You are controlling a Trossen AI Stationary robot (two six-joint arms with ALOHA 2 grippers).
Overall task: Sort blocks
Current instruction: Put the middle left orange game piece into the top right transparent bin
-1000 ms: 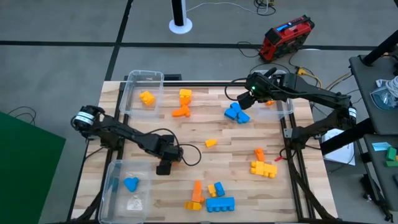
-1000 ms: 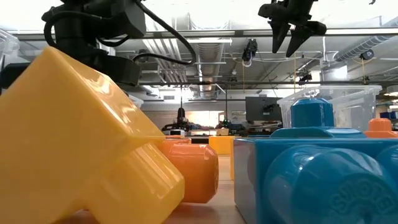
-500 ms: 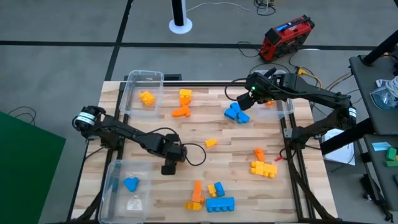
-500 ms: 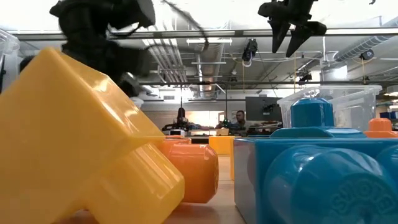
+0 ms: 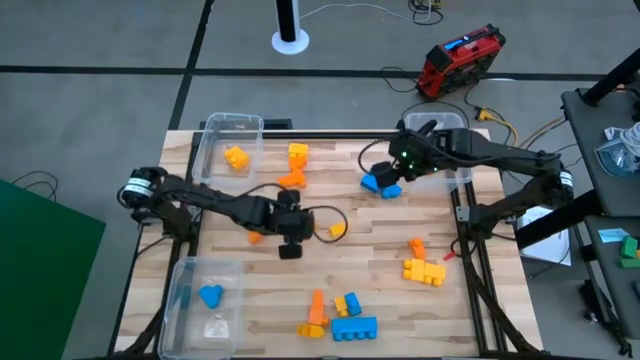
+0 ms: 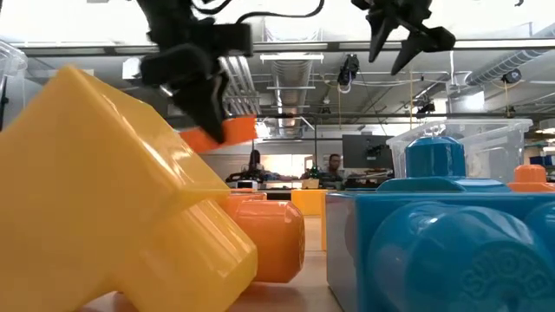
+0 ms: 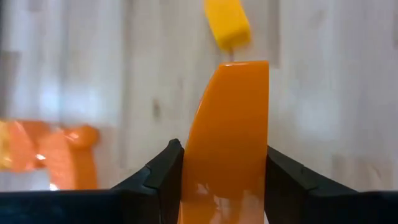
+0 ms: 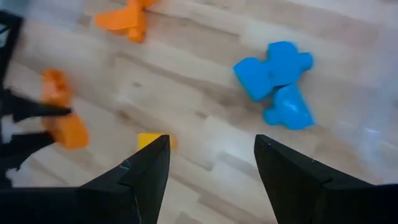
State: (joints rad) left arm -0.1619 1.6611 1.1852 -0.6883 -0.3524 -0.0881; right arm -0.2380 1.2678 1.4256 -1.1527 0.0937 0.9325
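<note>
Desk (image 5: 380, 270): wooden top carrying the loose blocks and the bins; blocks lie scattered, so sorting is judged to be at an early stage.
Upper bin (image 5: 228, 140): clear, at 10 o'clock on the desk; holds one yellow block (image 5: 236, 157), which suggests it takes the yellow or orange lot.
Lower bin (image 5: 205, 300): clear, at 8 o'clock; holds one blue block (image 5: 210, 295), so it appears to be the blue bin.
Left arm: reaches from 9 o'clock toward the desk centre.
Left hand (image 5: 288, 226): pinching an orange block (image 7: 227, 137) between its two fingers and carrying it clear of the desk, as the low view shows; lifted so it can travel over the other pieces.
Right arm: comes in from 2 o'clock.
Right hand (image 8: 211, 165): fingers spread, holding nothing, poised above the blue pair (image 8: 277, 81) at 1 o'clock; judged to be moving in to take the orange block from the left hand.
Blue pair: two blue blocks touching, just beside the right hand in the high view.
Unsorted, 6 o'clock: flat blue block (image 5: 353, 327) with orange and yellow pieces close by.
Unsorted, 4 o'clock: yellow cluster (image 5: 424, 270) with an orange piece near it.
Unsorted, 12 o'clock: orange pieces (image 5: 294, 166) near the upper bin.
Small yellow block (image 5: 338, 230): at desk centre, just beside the left hand, not touched.
Risk: carried block could snag the left arm's cable on the way.
</note>
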